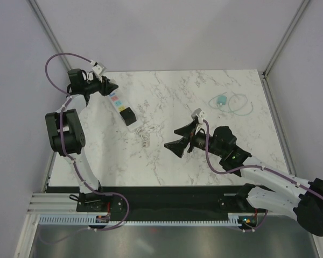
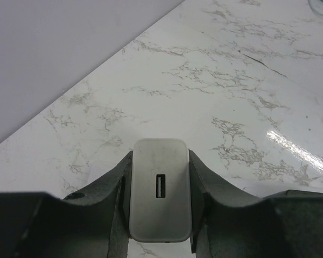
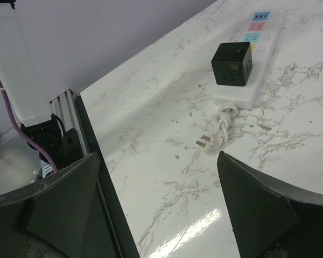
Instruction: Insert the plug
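Plug [image 1: 129, 115] not yet seated in the power strip [image 1: 118, 103] — not done, I judge; my left gripper [image 2: 160, 177] pinches its far end, right gripper [image 3: 159, 161] spread — lining up, insertion and release left.

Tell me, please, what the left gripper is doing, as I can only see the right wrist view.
Observer: The left gripper is shut on a pale block with a USB slot in its face, one finger against each side.
Operator: Thank you. Where is it relative to the strip?
Observer: The top view puts it at the far end of the power strip, opposite the end with the black cube adapter.
Operator: Is anything lying off to my right?
Observer: Yes, a teal item lies near the table's far right corner.
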